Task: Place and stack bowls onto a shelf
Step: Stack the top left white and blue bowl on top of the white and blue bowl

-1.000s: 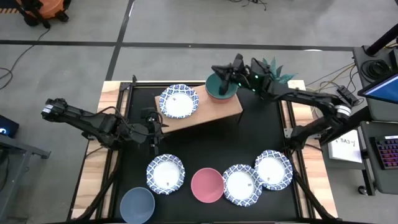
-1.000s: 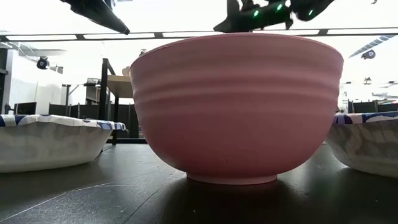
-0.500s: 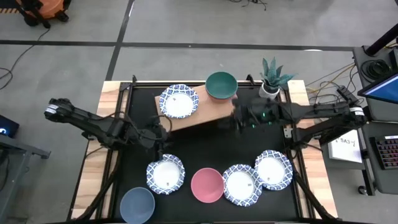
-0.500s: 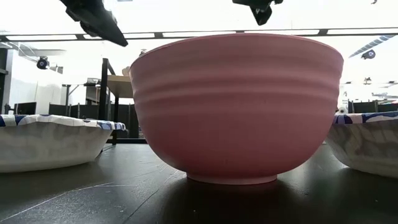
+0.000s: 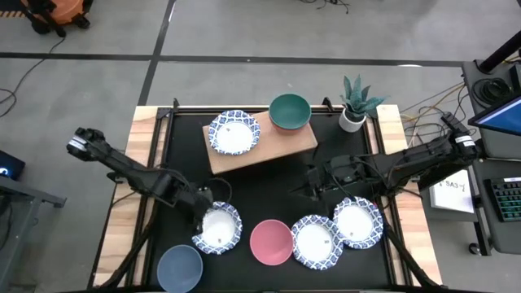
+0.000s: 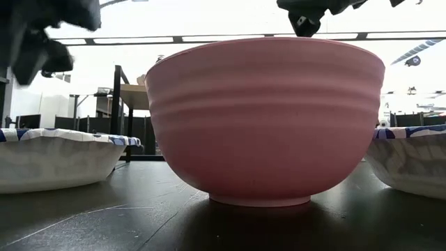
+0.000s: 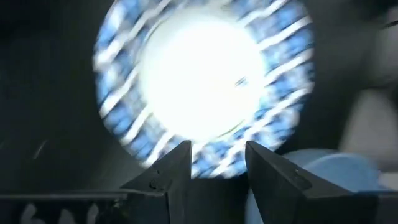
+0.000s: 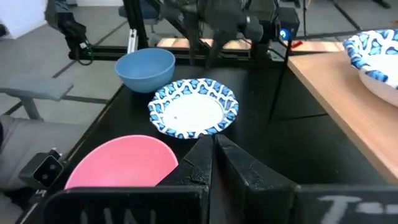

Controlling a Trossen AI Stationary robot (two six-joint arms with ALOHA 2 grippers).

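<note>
The wooden shelf stands at the table's far middle. It carries a white bowl with a blue rim and the green bowl, which sits on something reddish. On the black table lie three more blue-rimmed white bowls, the pink bowl and the blue-grey bowl. My left gripper is open, close over the left table bowl's rim. My right gripper is shut and empty, over bare table near the shelf's right end.
A small white pot with a green plant stands at the far right corner, beside the shelf. In the low view the pink bowl fills the middle. Pale wooden strips edge the table. Bare black table lies between the shelf and the row of bowls.
My right gripper has left the green bowl on the shelf and come toward the near edge, over the table in front of the shelf. My left gripper has moved from beside the shelf's left end toward the near edge and down, onto the left blue-rimmed bowl. No bowl has shifted.
</note>
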